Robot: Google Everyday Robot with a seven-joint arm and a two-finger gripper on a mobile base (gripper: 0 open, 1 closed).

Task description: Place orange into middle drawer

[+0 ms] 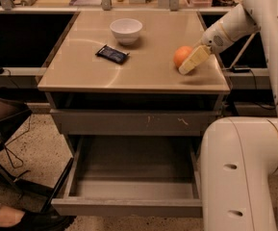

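The orange (pixel 181 55) sits on the tan countertop (pixel 143 73) near its right edge. My gripper (pixel 190 63) reaches in from the right on the white arm and is right against the orange's front right side, low over the countertop. The middle drawer (pixel 129 207) is pulled open below the cabinet's front. Its plain grey front panel faces me and its rectangular tray has nothing in it.
A white bowl (pixel 126 30) and a dark flat packet (pixel 112 54) lie on the countertop's back left. A closed drawer front with white scratch marks (pixel 138 121) is above the open drawer. My white base (pixel 239 172) stands right of the drawer. A chair (pixel 4 117) and a shoe (pixel 32 219) are at the left.
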